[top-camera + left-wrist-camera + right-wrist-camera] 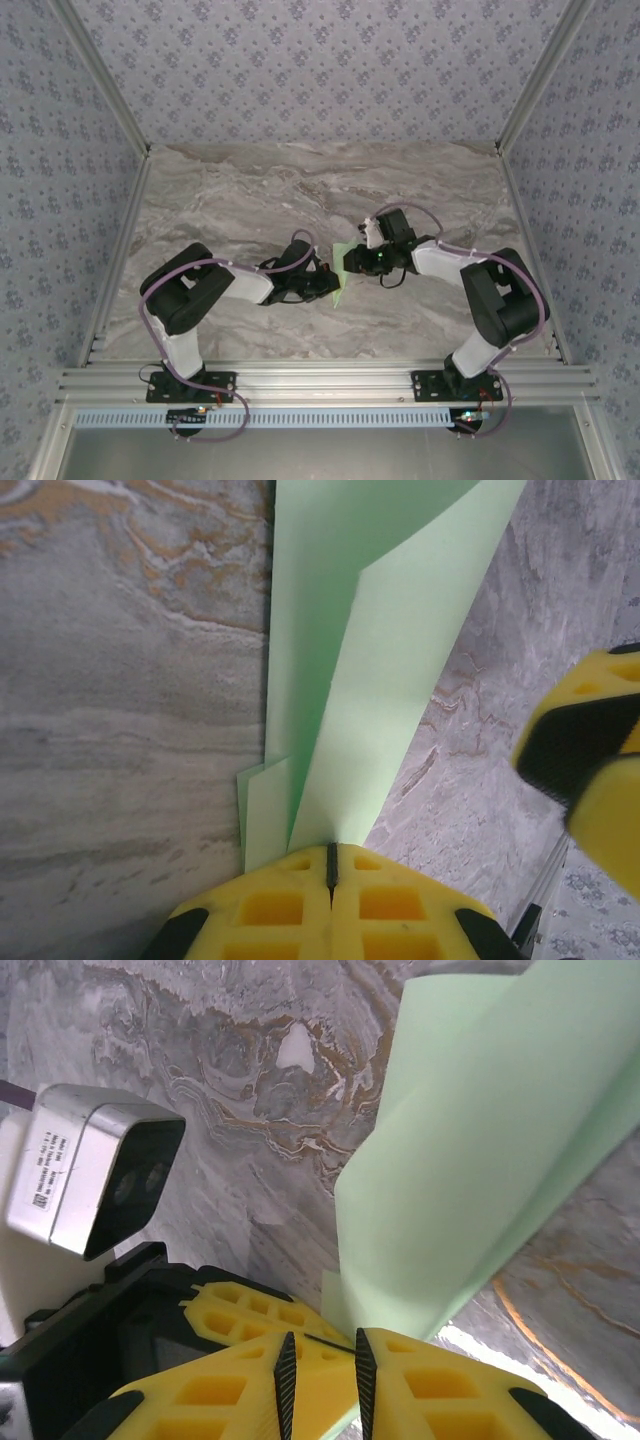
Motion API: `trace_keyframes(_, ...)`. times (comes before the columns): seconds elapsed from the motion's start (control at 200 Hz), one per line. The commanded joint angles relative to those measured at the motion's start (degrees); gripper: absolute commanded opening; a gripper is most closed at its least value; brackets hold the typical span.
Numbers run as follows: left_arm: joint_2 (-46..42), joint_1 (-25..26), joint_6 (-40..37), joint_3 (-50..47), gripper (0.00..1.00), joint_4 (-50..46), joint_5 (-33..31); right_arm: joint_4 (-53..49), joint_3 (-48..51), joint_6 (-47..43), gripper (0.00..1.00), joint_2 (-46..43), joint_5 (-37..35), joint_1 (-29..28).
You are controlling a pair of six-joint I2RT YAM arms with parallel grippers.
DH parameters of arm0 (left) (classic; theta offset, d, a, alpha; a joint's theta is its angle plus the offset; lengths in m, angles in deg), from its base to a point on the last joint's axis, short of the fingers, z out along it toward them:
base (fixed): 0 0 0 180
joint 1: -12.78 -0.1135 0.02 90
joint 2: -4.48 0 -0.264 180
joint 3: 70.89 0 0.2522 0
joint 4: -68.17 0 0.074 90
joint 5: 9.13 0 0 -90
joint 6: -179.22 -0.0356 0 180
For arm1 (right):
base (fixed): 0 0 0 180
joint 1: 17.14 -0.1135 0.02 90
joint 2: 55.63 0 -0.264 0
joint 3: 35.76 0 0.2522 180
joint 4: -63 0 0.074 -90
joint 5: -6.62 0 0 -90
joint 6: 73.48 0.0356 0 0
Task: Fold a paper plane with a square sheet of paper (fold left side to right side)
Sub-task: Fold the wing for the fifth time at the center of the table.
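Observation:
The pale mint-green sheet of paper [343, 268] stands folded and lifted off the marble table between the two grippers. In the left wrist view its layers [380, 630] rise from the closed seam of my left gripper [332, 855], which is shut on the paper's near edge. My right gripper [322, 1338] faces it from the other side, with a narrow gap between its jaws. The paper [480, 1160] curls up just past its right finger, and a green sliver shows low in the gap. From above, the left gripper [325, 281] and right gripper [356, 262] nearly touch.
The left gripper's yellow fingers [250, 1310] and wrist camera [90, 1170] sit right in front of the right gripper. One yellow finger of the right gripper [600, 750] hangs at the right of the left wrist view. Patterned walls [320, 70] enclose the marble table [250, 190].

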Motion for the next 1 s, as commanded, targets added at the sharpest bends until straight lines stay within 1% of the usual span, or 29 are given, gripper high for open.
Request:
trace_keyframes(0.0,1.34,0.21,-0.64,-1.57,0.00,-7.78,-4.32,2.78,-1.12,0.46,0.24,2.88,1.04,-0.52)
trace_keyframes(0.35,1.16,0.19,-0.99,-1.35,0.00,-8.13,-4.28,3.34,-4.99,-1.69,0.24,8.59,-1.01,-0.23)
trace_keyframes(0.774,1.16,0.20,-1.24,-1.06,0.00,-8.16,-4.00,1.44,-7.18,-3.45,0.24,12.19,-3.63,0.35)
trace_keyframes(0.909,0.38,0.07,-1.79,-1.26,0.00,-7.80,-3.71,-3.45,-8.83,-3.92,0.24,13.24,-6.10,0.48)
trace_keyframes(0.994,-1.60,0.09,-2.88,-1.15,0.00,-6.90,-3.05,-6.51,-9.13,-4.00,0.24,13.58,-7.59,0.33)
